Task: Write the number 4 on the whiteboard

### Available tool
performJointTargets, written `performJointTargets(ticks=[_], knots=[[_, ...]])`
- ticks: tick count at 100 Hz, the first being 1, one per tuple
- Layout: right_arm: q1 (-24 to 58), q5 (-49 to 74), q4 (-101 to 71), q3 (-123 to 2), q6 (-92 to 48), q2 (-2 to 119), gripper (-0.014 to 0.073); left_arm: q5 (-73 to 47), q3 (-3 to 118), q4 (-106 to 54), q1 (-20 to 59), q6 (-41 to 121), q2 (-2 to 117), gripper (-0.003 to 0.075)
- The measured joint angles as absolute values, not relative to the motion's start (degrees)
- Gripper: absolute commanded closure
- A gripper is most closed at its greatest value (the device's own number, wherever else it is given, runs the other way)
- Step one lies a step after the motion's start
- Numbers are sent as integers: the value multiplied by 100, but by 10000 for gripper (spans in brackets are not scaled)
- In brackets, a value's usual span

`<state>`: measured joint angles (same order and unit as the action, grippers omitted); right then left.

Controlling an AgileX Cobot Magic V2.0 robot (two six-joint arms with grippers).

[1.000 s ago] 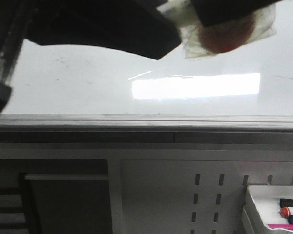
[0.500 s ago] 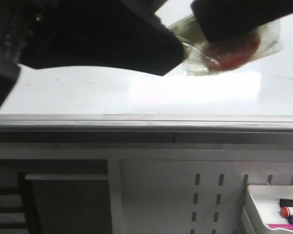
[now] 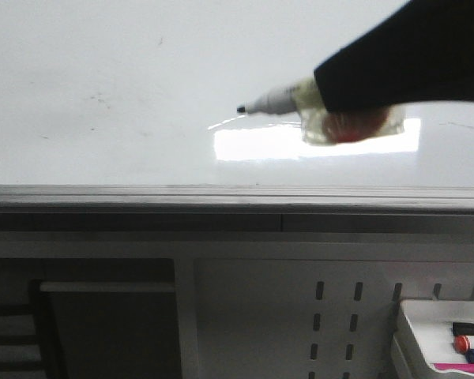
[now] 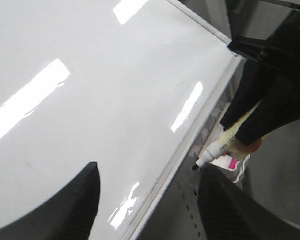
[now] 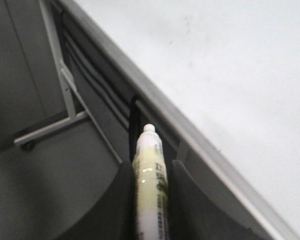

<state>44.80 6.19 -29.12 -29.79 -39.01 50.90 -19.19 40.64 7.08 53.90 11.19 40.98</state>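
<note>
- Front view: the right gripper (image 3: 332,110) comes in from the right, clamped on a marker (image 3: 278,100) whose black tip points left in front of the whiteboard (image 3: 103,79). The board shows only faint smudges and a bright glare. No stroke of the number 4 can be seen. A tray of markers (image 3: 415,332) sits low at the right.
- Left wrist view: the left gripper (image 4: 145,200) hangs with its fingers spread wide and nothing between them, over the board's near edge. The right arm with its marker (image 4: 215,150) shows just beyond that edge.
- Right wrist view: the marker (image 5: 150,190) sits gripped between the dark fingers, its tip aimed at the grey metal edge (image 5: 190,150), not yet on the white surface.
- Judgement: writing has not begun. The next move calls for bringing the tip into contact with open board for the slanted first stroke.
</note>
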Motion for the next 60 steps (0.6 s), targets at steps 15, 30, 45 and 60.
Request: performJointTargets(ticks=[15,30,45,60], knots=[[4281,-156,-2976,-3021,-3901,5349,657,-1942,3635,687,4893,542,3138,558],[3869,-285,-3058,-3297,-3901,5954,657,-1999,3176,575,4642,406,2505,739],[3686,-344,-3080,-3697,-3901,6481,657,-2010,2892,459,4553,372,2183,741],[3673,-503,-3080,-4019,-3901,6883,657,-2018,2828,334,4553,367,2139,741]])
